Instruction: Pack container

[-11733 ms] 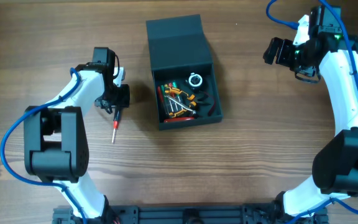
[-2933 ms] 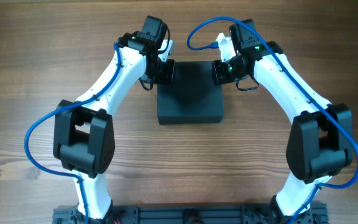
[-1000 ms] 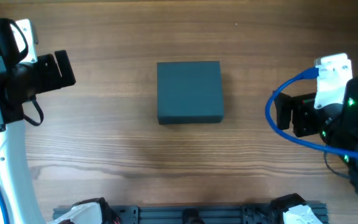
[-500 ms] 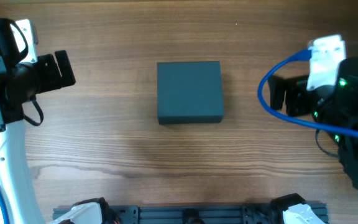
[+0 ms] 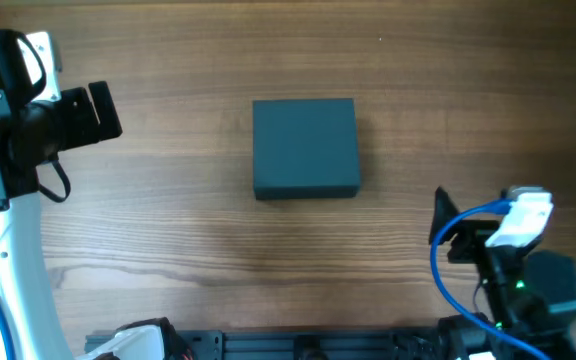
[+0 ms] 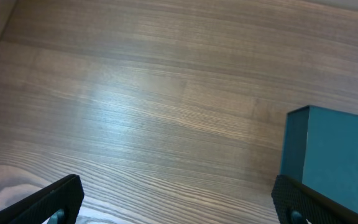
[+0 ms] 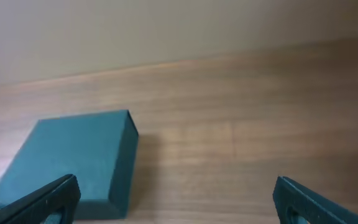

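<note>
Teal box (image 5: 304, 145) seen shut on surface (image 5: 198, 240) | left hand (image 6: 179, 202), right hand (image 7: 176, 199) spread, empty | packing judged done; only parking needed

This looks like a robotics lab test bench. A wood-grain table (image 5: 178, 230) carries a left arm (image 5: 18, 140) and a right arm (image 5: 523, 290) in white and black, with a blue cable (image 5: 473, 211) trailing. A black metal rail (image 5: 308, 345) runs along the near edge, a plain beige wall (image 7: 166, 31) stands at the far side, and one closed teal-grey box (image 5: 304, 148) sits mid-table.
</note>
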You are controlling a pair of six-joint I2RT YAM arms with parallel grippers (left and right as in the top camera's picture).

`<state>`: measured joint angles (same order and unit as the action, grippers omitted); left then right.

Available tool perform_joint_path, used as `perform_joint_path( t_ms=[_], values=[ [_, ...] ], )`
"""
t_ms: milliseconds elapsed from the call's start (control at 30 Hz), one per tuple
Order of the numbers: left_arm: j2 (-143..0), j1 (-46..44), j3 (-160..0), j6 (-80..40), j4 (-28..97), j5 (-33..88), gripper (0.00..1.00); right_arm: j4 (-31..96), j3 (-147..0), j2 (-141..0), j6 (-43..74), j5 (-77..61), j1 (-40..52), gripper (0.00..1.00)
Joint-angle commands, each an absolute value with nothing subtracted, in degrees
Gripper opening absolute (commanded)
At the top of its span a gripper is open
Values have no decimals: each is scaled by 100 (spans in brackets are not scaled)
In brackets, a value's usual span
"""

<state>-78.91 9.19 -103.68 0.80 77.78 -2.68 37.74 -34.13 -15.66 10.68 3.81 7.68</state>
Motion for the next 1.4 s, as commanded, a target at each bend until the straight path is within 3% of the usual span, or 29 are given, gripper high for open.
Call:
perform_joint_path(
  t_ms=[0,467,767,1367],
  values=[
    [-7876,954,-10372,86,7765,-220,100,3542,-2781,-926,1369,294,740,100],
    [-7876,954,-10372,86,7765,-220,100,3465,-1323,-14,950,248,740,100],
    [-7876,954,-10372,86,7765,-220,100,3301,-888,-14,-1066,-246,740,100],
    [-7876,954,-10372,86,7765,-220,100,3306,-888,-14,-1052,-246,709,100]
  ],
)
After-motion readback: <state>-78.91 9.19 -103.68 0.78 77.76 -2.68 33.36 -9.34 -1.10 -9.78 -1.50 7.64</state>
